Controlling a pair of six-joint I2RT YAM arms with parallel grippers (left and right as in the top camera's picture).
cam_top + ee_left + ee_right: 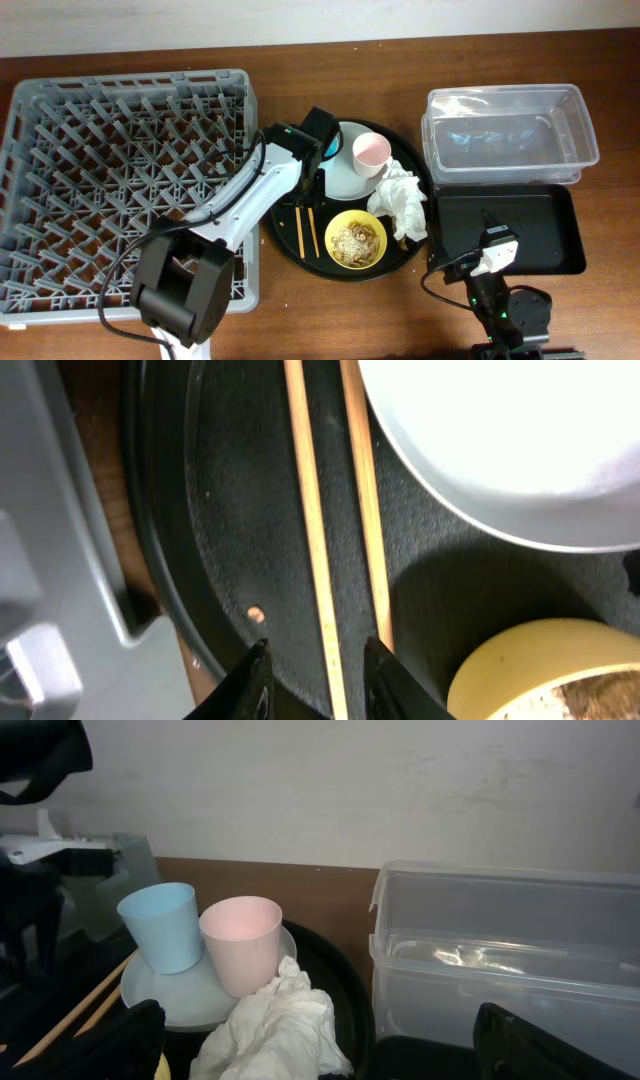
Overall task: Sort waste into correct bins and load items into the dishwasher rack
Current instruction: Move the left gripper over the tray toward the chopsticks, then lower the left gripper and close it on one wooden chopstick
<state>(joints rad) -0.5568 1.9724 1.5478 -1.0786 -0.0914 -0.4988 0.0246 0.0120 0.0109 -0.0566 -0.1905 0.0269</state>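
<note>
Because the left arm [250,200] lies across the round black tray [283,240] in the overhead view, the blue cup [160,925] is partly hidden there. It is seen whole only from the right wrist, standing on the plate [180,1005] just beside the pink cup [240,942]. The left fingers [255,682] are cut off at the bottom edge of the left wrist view. Only their tips are shown, held apart, with one of the chopsticks [310,510] passing between them and the other running down to the right-hand tip. The right fingers [560,1045] are seen only as dark, blurred shapes in the lower corners, spread wide apart.

Everything is carried on a brown wooden table [330,325], and a pale wall [400,790] is seen behind it.

A grey lattice rack [110,170] is set at the left of the table. A clear tub [510,135] is placed at the far right, and a shallow black rectangular tray [540,225] lies just in front of it.

On the round tray, the pale plate is found at the back. A crumpled white napkin [402,200] is bunched at the right. A yellow bowl [331,235] is set at the front and holds beige crumbly scraps [356,242]. The thin wooden chopsticks are laid side by side on the tray's bare floor, between its left rim and the bowl.
</note>
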